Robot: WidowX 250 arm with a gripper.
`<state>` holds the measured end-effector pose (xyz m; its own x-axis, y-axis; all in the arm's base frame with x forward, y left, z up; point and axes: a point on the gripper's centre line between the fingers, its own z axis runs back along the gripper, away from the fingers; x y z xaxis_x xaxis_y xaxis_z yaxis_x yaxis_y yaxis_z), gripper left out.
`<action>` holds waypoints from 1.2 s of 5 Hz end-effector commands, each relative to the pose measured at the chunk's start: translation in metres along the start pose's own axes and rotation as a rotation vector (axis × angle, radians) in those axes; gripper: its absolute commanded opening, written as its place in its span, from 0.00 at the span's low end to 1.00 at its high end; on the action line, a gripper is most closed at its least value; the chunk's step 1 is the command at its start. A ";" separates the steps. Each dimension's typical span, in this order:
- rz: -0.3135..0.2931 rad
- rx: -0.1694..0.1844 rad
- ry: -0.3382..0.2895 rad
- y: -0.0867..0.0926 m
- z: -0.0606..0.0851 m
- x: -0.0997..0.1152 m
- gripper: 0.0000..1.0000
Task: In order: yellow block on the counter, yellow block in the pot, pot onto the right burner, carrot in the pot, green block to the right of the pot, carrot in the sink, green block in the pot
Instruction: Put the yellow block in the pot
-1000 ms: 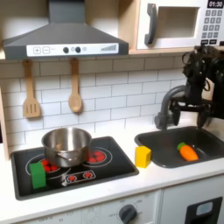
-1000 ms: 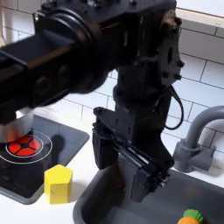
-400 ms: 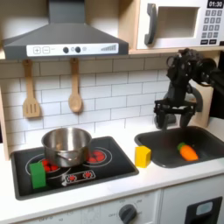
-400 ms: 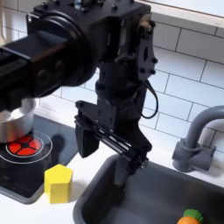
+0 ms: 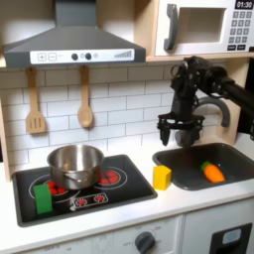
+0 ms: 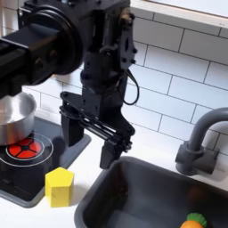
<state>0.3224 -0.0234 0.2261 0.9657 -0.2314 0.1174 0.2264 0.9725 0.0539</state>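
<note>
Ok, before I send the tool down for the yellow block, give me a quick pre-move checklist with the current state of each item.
1. Yellow block is out of the sink and on the counter beside the basin's edge: ok.
2. Tool is open and empty: ok.
3. Tool lined up over the block: not ok; in the second exterior view it hangs above the counter behind the block, toward the wall.
4. Pot has an open top to receive the block: ok; whether it holds anything, cannot tell.
5. Carrot lies in the sink, out of the path: ok.
6. Green block stands on the stovetop at the pot's left in the first exterior view, clear of the block: ok.
</note>
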 end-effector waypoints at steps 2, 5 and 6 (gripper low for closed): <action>0.092 -0.007 0.027 0.032 -0.017 -0.003 1.00; 0.101 -0.057 0.070 0.022 -0.034 -0.012 1.00; 0.110 -0.057 0.083 0.025 -0.039 -0.014 1.00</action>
<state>0.3193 0.0022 0.1897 0.9903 -0.1317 0.0450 0.1323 0.9912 -0.0103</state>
